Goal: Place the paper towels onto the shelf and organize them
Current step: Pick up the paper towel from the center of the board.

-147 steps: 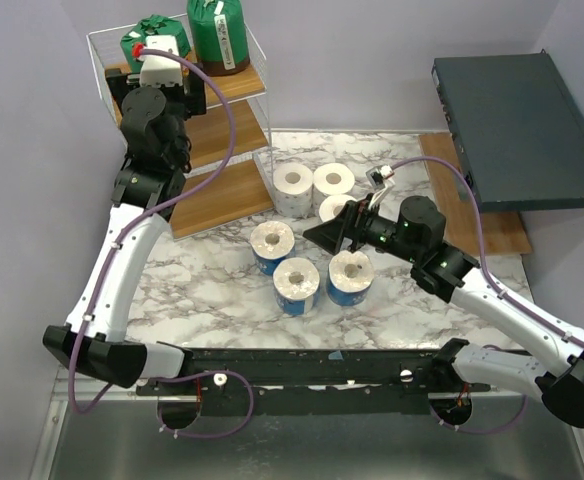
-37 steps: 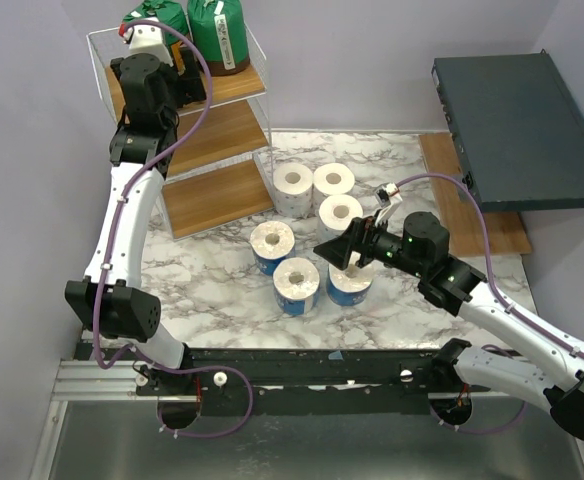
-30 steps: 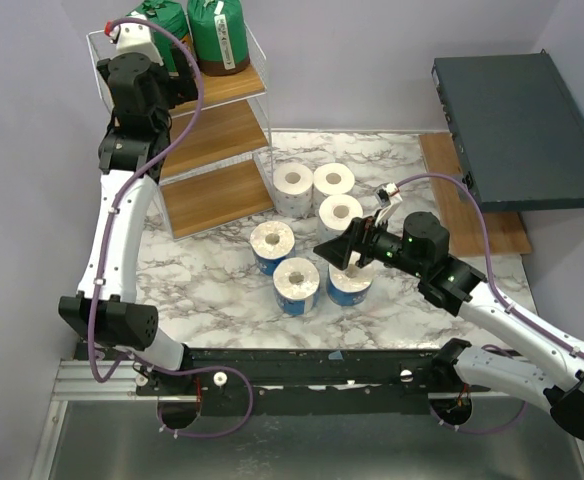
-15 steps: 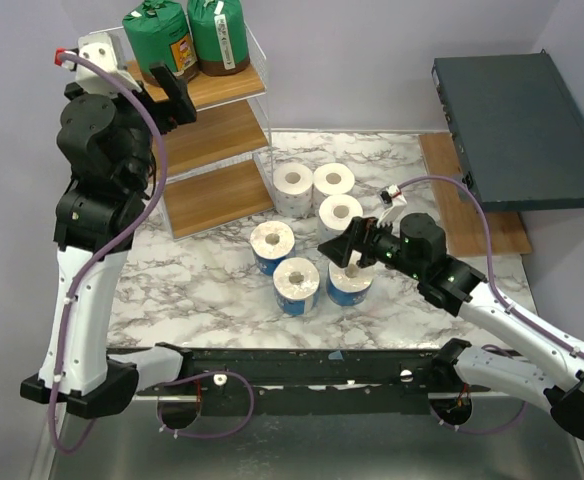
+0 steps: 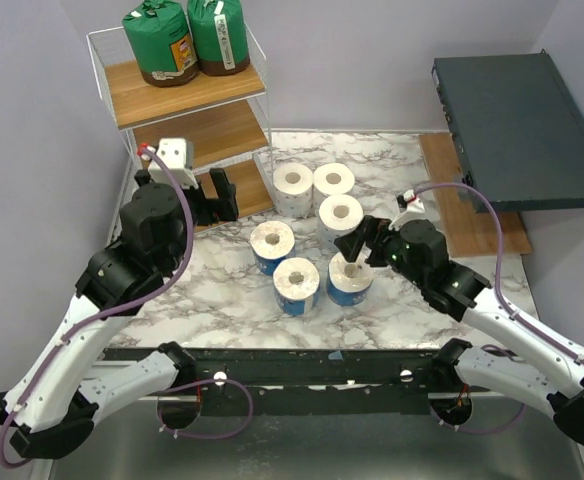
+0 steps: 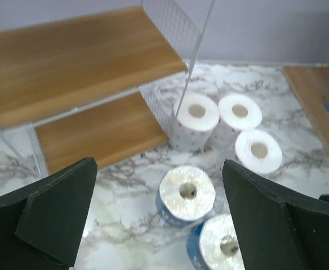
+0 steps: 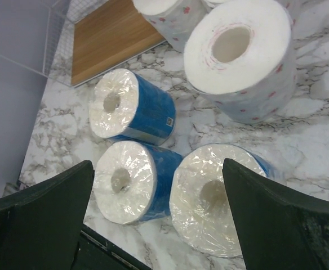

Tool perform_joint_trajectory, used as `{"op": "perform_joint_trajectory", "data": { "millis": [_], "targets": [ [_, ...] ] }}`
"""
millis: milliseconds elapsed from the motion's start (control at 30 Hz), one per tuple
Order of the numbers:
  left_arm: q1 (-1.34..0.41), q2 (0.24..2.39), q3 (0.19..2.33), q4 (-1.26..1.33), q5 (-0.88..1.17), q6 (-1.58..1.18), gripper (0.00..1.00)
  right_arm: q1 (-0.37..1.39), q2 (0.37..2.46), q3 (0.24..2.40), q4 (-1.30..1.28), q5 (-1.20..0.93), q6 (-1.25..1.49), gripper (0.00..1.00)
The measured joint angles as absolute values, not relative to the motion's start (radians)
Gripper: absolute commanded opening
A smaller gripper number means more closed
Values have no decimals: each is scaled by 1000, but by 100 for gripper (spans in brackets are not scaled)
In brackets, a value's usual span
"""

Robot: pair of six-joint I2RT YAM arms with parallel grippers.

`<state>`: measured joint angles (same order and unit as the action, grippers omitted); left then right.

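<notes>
Roll (image 7: 212, 197), blue-wrapped, stands upright on the marble (image 5: 202, 285) right under my right pincer (image 5: 357, 242), core up; jaws wide, empty. Left pincer (image 5: 212, 200), wide too, sits farther off.

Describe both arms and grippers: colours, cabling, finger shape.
The two are identical. The left arm and right arm have white shells on the long links and black joint housings. A purple cable loops along each. The left gripper and right gripper have matte black, wedge-shaped fingers. A white camera block sits on the left wrist.
</notes>
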<state>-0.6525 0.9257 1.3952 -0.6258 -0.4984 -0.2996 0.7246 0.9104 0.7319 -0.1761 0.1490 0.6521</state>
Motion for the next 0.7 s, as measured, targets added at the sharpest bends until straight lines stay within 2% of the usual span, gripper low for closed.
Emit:
{"op": "perform_joint_trajectory", "data": {
  "millis": [333,433,533,700],
  "targets": [
    [-744,713,994,-640,-540,-411,99,725,858,620,-212,276,688,99],
    [-744,636,871,-602,-538,-435,99,725,842,606,-213,291,682,97],
    [-744,551,741,-522,-530,-447,99,725,828,590,-207,284,661,100],
    [-744,533,659,-447,-525,-533,99,725,823,572,-189,262,648,100]
  ]
}}
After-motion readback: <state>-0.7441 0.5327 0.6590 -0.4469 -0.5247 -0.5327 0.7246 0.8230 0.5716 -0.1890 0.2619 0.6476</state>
